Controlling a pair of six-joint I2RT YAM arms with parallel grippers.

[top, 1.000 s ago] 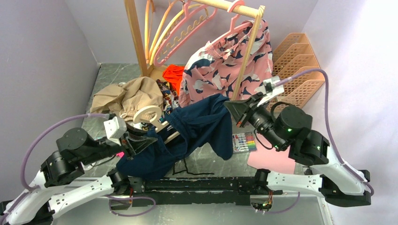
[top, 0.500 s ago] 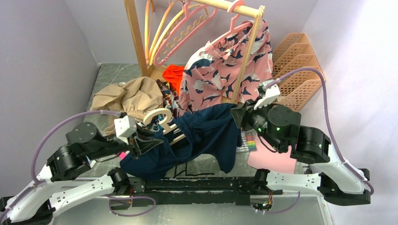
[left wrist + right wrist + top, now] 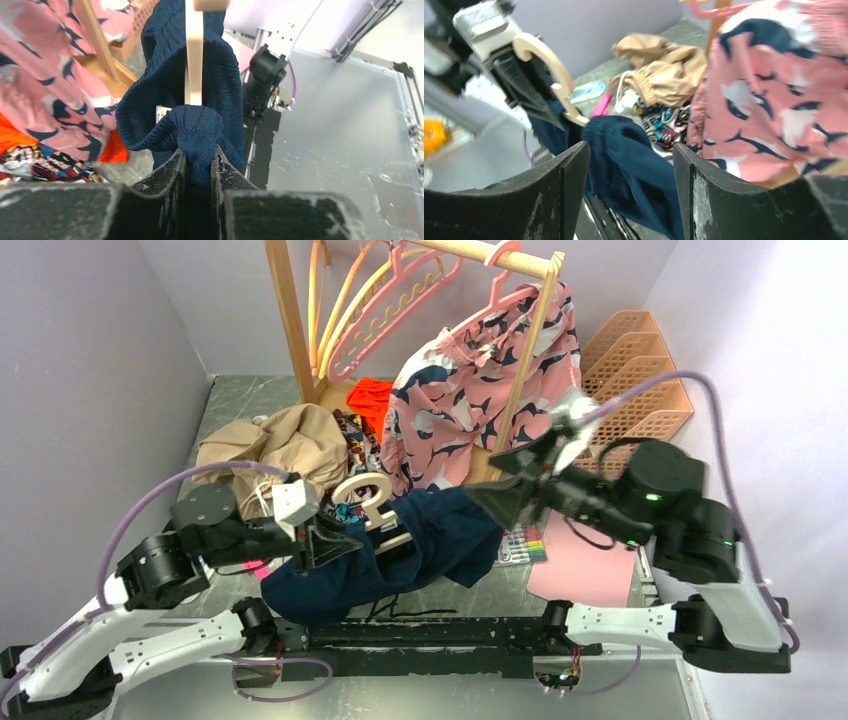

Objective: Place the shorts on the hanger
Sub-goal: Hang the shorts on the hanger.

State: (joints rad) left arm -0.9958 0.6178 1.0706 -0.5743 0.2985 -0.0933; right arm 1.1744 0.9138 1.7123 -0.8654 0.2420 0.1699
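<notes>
The left gripper sits at the bottom centre of the left wrist view, clenched. Its two dark fingers stand almost together, with a bunched fold of the shorts pinched between them. The hanger rises straight up the middle of that frame. Its pale cream bar disappears into the gathered navy cloth just above the pinch. The fabric hides whether the bar itself is also caught between the pads.

The right gripper is released, its fingers spread wide at the lower left and lower right of the right wrist view, with nothing clamped. The shorts lie beyond the gap, and contact cannot be told. In the overhead view this gripper points toward the upper right edge of the navy cloth.

From above, the shorts hang in the centre of the frame as a dark, rumpled mass draped over the hanger's bar, sagging lower left toward the arm bases. The ribbed waistband is folded around the bar. The thick rounded hook sticks up just left of centre, above the left gripper.

The pink printed shorts hang on the wooden rack behind, and a tan garment lies heaped on the table at centre left.
</notes>
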